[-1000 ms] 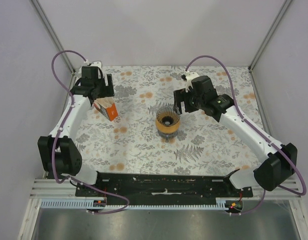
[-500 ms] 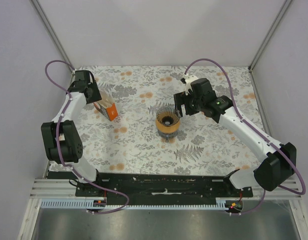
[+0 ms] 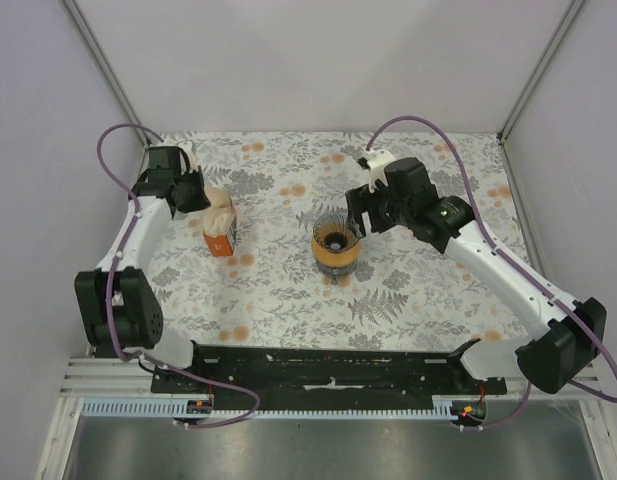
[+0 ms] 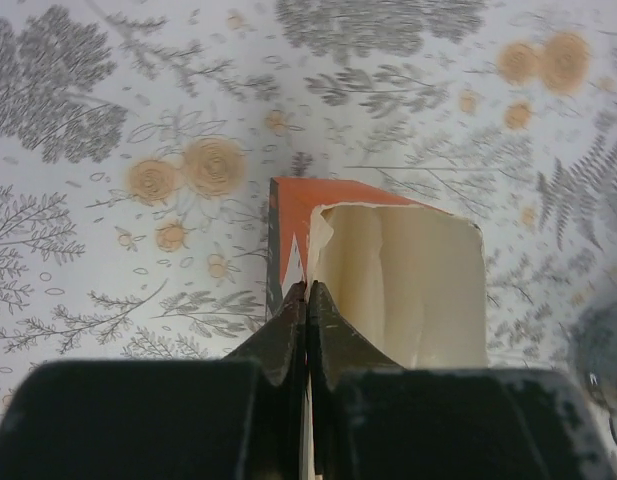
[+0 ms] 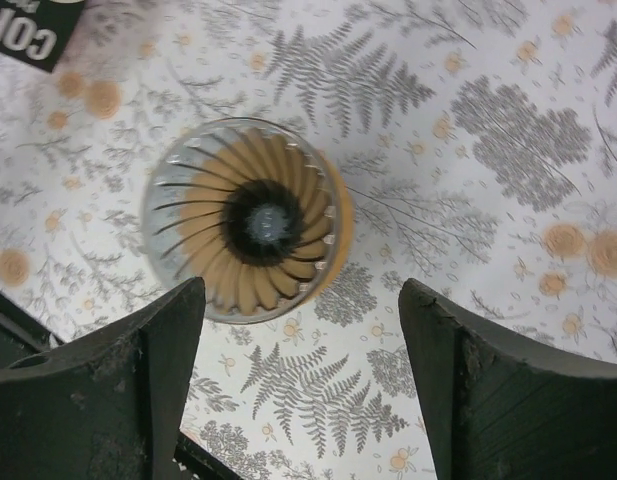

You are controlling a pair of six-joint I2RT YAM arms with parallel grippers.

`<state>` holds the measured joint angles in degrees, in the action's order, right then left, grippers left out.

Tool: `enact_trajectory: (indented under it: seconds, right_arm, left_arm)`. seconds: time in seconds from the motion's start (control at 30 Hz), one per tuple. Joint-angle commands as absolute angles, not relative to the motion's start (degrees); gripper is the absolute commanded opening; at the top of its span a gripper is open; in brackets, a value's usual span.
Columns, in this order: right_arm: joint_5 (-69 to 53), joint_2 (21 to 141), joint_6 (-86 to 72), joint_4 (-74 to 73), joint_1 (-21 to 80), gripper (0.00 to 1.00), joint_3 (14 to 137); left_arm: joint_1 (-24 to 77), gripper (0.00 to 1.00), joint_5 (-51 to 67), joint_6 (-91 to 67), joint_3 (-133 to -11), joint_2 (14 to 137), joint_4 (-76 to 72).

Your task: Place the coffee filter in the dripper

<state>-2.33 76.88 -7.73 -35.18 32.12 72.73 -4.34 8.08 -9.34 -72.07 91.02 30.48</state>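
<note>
Top external view: a flower-patterned counter is seen, with the left arm bent toward its far left part and the right arm stretched toward its middle. An orange packet is stood upright just beside the left gripper, with a cream stack of filters exposed in its torn top. The dripper is set near the counter's middle, well apart from the packet, its dark ribbed cone seated on an amber-brown ring. The right gripper is held above it, the jaws spread wide, the dripper framed between them in the right wrist view. The left jaws are pressed together at the stack's corner; whether the coffee filter is pinched cannot be told.
</note>
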Motion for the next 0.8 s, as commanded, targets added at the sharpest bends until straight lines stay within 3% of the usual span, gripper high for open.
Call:
enact_trajectory:
  seconds: [0.0, 0.3, 0.47, 0.77]
  right_arm:
    - [-9.6, 73.6, -1.9, -29.6, 37.2, 0.84, 76.0]
    - [-16.3, 78.7, -4.8, -18.6, 47.2, 0.7, 80.4]
    - [-17.7, 81.5, -12.8, -9.9, 50.3, 0.55, 78.8]
    - [-16.3, 94.4, -23.2, -8.8, 53.8, 0.43, 86.1]
  left_arm:
    - [5.4, 0.02, 9.9, 4.2, -70.3, 78.4, 32.0]
    - [19.6, 0.02, 1.9, 8.6, -71.5, 74.2, 42.1]
    - [21.0, 0.02, 1.2, 5.7, -71.2, 74.0, 42.2]
    - [21.4, 0.02, 0.4, 1.2, -71.3, 73.7, 41.2]
